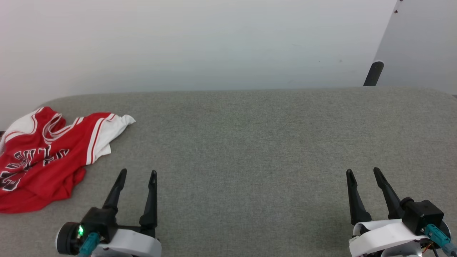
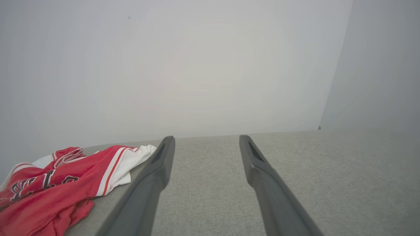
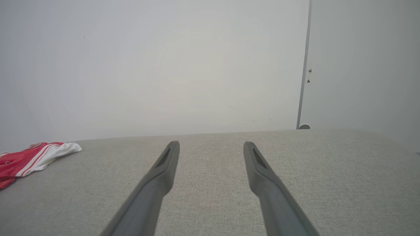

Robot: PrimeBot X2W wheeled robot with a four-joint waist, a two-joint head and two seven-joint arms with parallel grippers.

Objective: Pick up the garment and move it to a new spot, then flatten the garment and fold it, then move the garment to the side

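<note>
The garment (image 1: 46,157), a red jersey with white sleeve panels, striped trim and black lettering, lies crumpled at the far left of the grey cushioned surface (image 1: 242,150). It also shows in the left wrist view as the garment (image 2: 62,183) and small at the left edge of the right wrist view (image 3: 36,157). My left gripper (image 1: 138,173) stands open just right of the garment, apart from it, with nothing between its fingers. Far to the right, my right gripper (image 1: 362,171) is open and empty over bare fabric.
A pale wall (image 1: 200,43) runs behind the surface's back edge. At the back right stands a dark post (image 1: 373,73) beside a grey panel (image 1: 421,46). The surface's corners are rounded at back left and back right.
</note>
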